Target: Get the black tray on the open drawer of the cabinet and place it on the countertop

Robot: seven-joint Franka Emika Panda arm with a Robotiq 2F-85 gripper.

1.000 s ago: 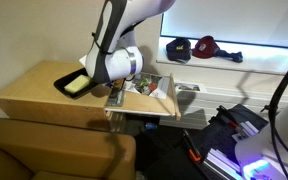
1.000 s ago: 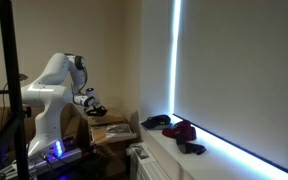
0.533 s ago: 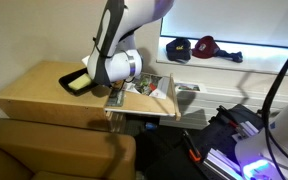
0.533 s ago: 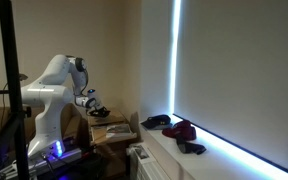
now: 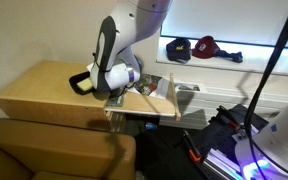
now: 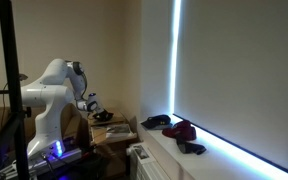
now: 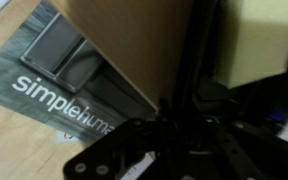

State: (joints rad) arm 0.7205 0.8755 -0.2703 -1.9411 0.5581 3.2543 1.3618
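The black tray (image 5: 78, 82), with a pale yellow sponge block (image 5: 83, 85) inside, sits low at the right part of the light tan countertop (image 5: 32, 90). I cannot tell if it touches the wood. My gripper (image 5: 94, 79) is opening at the tray's right edge. The open drawer (image 5: 162, 111) juts out to the right of it, holding printed items. In the wrist view the gripper (image 7: 179, 125) is dark, with the tray rim (image 7: 202, 50), the sponge (image 7: 269, 40) and a "simplehuman" printed sheet (image 7: 54, 85) in sight. In an exterior view the gripper (image 6: 92, 103) hangs over the cabinet (image 6: 112, 131).
A white ledge (image 5: 254, 68) behind holds dark and red caps (image 5: 206, 44). A brown upholstered seat (image 5: 44, 150) stands in front of the cabinet. Equipment with a purple light (image 5: 254, 150) and cables sits to the right. The left of the countertop is bare wood.
The arm has bent lower and carried the tray down and slightly right, closer to the countertop surface. The grip on the tray is loosening.
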